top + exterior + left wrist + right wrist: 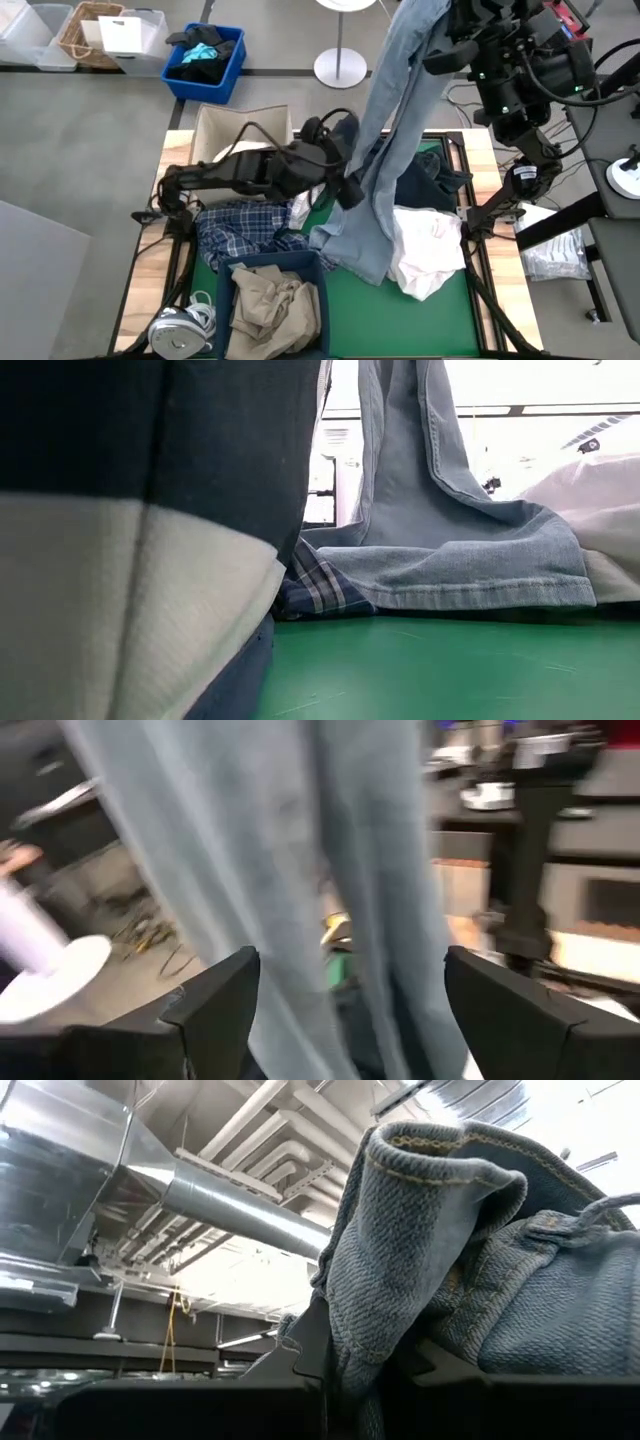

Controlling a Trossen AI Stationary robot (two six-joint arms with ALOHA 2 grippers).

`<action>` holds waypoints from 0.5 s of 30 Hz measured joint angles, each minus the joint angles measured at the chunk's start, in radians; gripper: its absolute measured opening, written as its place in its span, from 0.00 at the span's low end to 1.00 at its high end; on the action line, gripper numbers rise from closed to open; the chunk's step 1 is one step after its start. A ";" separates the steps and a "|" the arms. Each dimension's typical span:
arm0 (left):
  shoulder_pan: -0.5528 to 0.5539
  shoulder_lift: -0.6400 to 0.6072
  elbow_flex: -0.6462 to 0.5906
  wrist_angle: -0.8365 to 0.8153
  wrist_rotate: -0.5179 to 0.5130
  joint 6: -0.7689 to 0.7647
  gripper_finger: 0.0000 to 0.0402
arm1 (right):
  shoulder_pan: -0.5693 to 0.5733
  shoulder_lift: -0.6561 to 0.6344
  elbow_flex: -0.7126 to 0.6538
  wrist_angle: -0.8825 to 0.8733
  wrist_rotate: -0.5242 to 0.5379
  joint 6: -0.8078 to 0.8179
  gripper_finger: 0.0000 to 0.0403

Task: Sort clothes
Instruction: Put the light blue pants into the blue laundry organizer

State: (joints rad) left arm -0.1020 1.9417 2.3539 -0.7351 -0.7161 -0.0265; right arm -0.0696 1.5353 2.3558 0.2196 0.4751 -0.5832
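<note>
Light blue denim jeans hang from my raised right gripper, which is shut on their top end beyond the table's far edge. Their lower end lies crumpled on the green mat. My left gripper is open at mid-height, one finger on either side of the hanging legs. On the mat lie a blue-white plaid shirt, a white shirt and a dark navy piece. Tan trousers fill a blue bin at the near edge. My right gripper pinches a bunched fold of the jeans' waistband end between its two fingers, several layers thick. The jeans hang slack below the hold, with their lower end on the mat and the plaid shirt. My left gripper: whether it touches the denim, I cannot tell.
A beige box stands at the table's far left. On the floor beyond it are a blue bin with black and teal fabric, a wicker basket and clear tubs. The side of the blue bin on the table fills the low view's left.
</note>
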 joint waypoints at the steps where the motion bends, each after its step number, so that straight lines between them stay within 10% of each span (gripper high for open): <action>1: 0.005 0.009 0.000 -0.002 0.000 -0.012 0.74 | 0.000 0.001 0.000 0.003 -0.001 0.014 0.07; 15: 0.026 0.120 0.000 0.210 0.133 0.035 0.75 | 0.047 -0.003 0.000 0.008 -0.003 0.017 0.07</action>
State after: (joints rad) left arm -0.0758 2.0614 2.3539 -0.5248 -0.5832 0.0083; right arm -0.0231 1.5318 2.3558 0.2274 0.4717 -0.5661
